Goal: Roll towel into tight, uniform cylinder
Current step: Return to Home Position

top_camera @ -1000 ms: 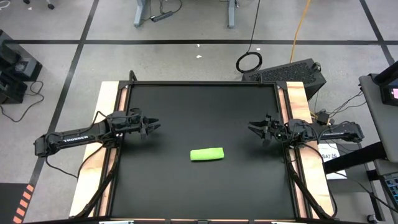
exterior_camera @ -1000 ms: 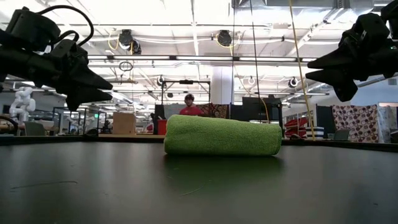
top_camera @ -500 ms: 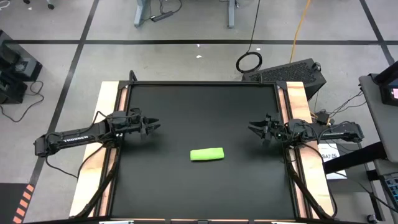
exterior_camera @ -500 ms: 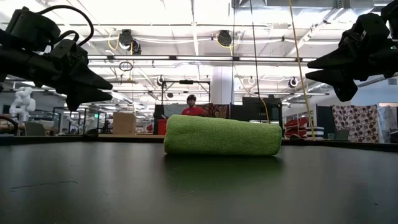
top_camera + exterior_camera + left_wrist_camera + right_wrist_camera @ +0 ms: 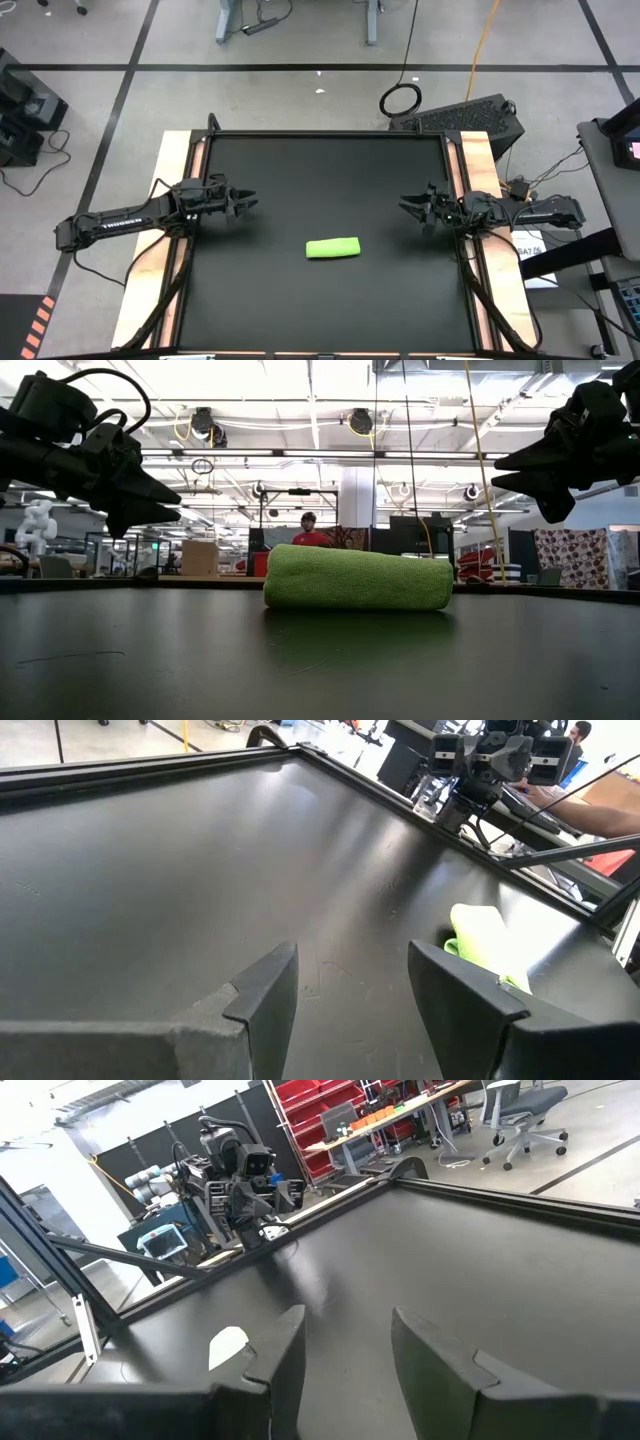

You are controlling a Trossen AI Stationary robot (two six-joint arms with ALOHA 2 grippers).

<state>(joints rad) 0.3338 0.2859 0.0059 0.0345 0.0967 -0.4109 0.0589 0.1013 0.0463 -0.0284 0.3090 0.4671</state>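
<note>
- Bright workshop space stretches behind the table, and we can spot a person in red far off in the low view.
- On the black table itself, the left arm is parked over the left edge and the right arm over the right edge, both well apart from the cloth.
- We see the left jaws and the right jaws spread wide, holding nothing.
- And the towel lies rolled up near the table's middle, roughly midway between the arms.
- What worries us: nothing pins that roll, so the soft fabric could relax and the outer flap spring loose. One end already looks a little fuller in the low view.
- Against a second ago, we find nothing changed: arms, jaws and towel sit exactly as they were.
</note>
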